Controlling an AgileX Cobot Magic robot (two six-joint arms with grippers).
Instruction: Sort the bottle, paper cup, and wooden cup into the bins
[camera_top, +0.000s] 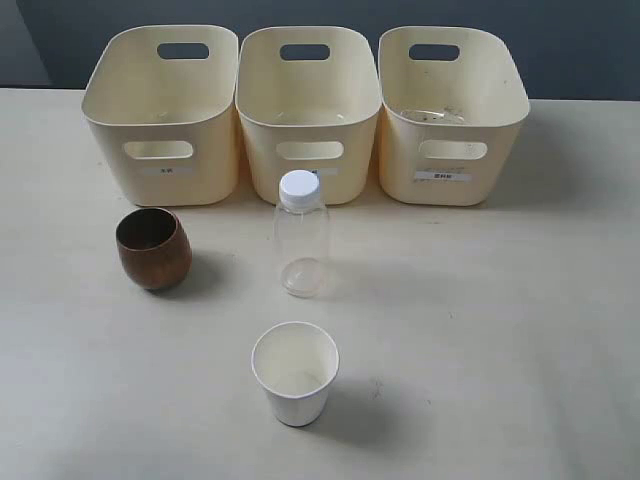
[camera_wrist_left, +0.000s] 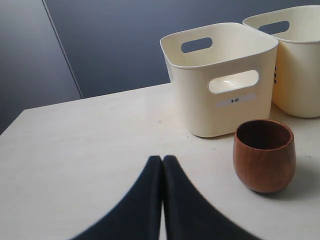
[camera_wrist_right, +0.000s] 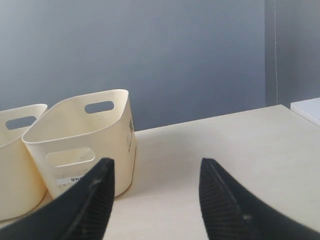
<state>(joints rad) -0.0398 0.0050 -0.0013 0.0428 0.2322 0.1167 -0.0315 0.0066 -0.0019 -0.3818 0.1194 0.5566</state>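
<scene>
We see the bottle (camera_top: 301, 233) upright on the surface (camera_top: 500, 330) before the three bins (camera_top: 309, 110), wooden cup (camera_top: 153, 248) to its left, paper cup (camera_top: 295, 372) nearer us; left claw (camera_wrist_left: 162, 159) pressed together, right claw (camera_wrist_right: 156, 165) spread.

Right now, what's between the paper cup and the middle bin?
The bottle stands upright between the paper cup and the middle bin, seen in the exterior view.
</scene>
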